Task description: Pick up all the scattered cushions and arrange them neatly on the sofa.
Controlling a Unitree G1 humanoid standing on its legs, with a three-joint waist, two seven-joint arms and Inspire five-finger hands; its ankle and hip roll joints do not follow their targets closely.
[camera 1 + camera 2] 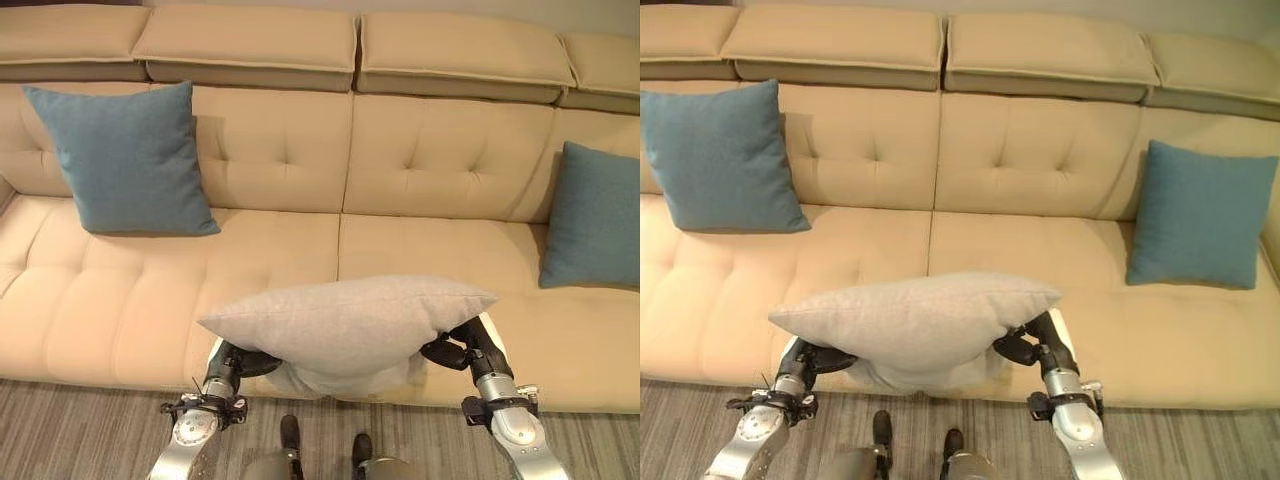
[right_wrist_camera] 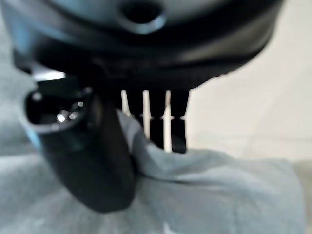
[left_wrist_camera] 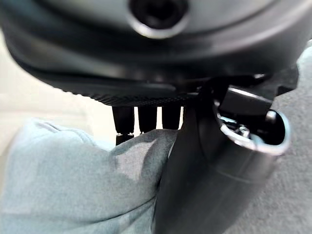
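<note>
Across the far side of the scene: sofa (image 1: 270,280), beige and tufted, spanning the full width of both eye views.
Placed cushions: left blue cushion (image 1: 125,160) upright against the backrest; right blue cushion (image 1: 1200,215) likewise upright, well apart from the first.
Cushion in transit: grey cushion (image 1: 345,325), held clear above the seat's front edge, between the two blue ones.
Left hand (image 1: 232,365): thumb and fingers (image 3: 146,119) pinch the grey cushion's left end.
Right hand (image 1: 470,350): thumb and fingers (image 2: 161,126) pinch its right end.
Progress, as judged: two cushions arranged; the grey one lifted but not yet set down.
Remaining: carry it to the middle backrest and release.
</note>
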